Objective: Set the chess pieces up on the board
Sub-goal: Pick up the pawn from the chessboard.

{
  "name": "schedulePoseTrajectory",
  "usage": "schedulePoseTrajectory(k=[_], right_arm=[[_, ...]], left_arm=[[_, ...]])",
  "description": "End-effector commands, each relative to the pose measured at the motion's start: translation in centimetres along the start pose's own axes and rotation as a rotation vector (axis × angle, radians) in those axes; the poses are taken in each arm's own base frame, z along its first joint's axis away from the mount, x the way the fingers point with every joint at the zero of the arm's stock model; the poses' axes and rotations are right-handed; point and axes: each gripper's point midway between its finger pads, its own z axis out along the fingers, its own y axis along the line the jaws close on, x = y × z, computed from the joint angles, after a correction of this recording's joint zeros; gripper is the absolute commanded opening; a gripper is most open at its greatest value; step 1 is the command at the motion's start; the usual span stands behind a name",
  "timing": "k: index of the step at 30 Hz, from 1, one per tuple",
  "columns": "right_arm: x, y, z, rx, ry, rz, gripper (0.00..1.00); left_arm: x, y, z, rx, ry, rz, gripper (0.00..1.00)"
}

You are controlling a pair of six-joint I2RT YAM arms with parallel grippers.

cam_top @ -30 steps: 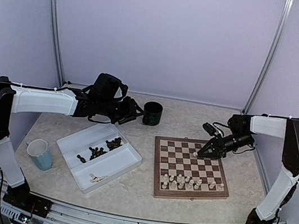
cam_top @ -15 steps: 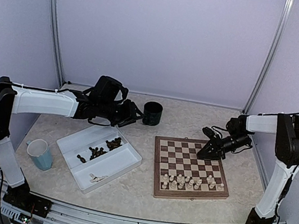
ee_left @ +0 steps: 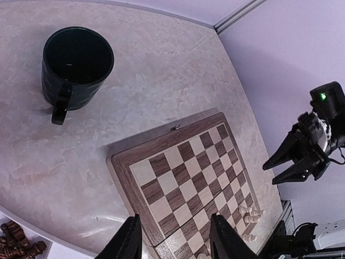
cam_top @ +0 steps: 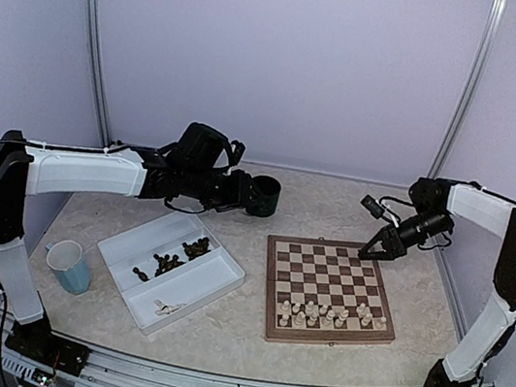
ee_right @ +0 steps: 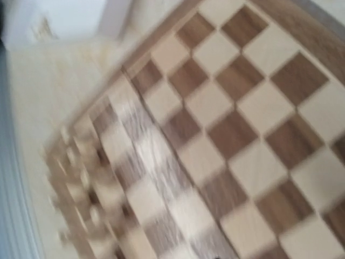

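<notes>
I see right gripper (cam_top: 369,253) over far edge of square brown-and-tan wooden chessboard (cam_top: 324,273), slightly parted, probably empty. Left gripper (ee_left: 175,218) left of it, parted, empty, free to fetch.

No text, label, brand or number can be read in any view. The only sign is a small green light (ee_left: 322,96), lit on the black unit (ee_left: 331,105) that sits over the right gripper (ee_left: 270,174); it shows in the left wrist view only. The right wrist view is too blurred to read anything in it.
</notes>
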Motion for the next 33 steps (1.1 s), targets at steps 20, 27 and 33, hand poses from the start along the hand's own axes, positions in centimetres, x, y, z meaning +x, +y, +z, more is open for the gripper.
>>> schedulePoseTrajectory(k=[20,27,33], right_arm=[[9.2,0.9,2.3,0.266,0.411,-0.524,0.35],[10.3,1.4,3.4,0.251,0.458,-0.543,0.35],[10.7,1.7,3.9,0.230,0.481,-0.549,0.34]], left_arm=[[0.7,0.5,1.3,-0.044,0.049,0.087,0.44],[1.1,0.8,1.7,-0.044,0.060,0.087,0.44],[1.5,1.1,2.3,-0.046,0.078,0.086,0.44]])
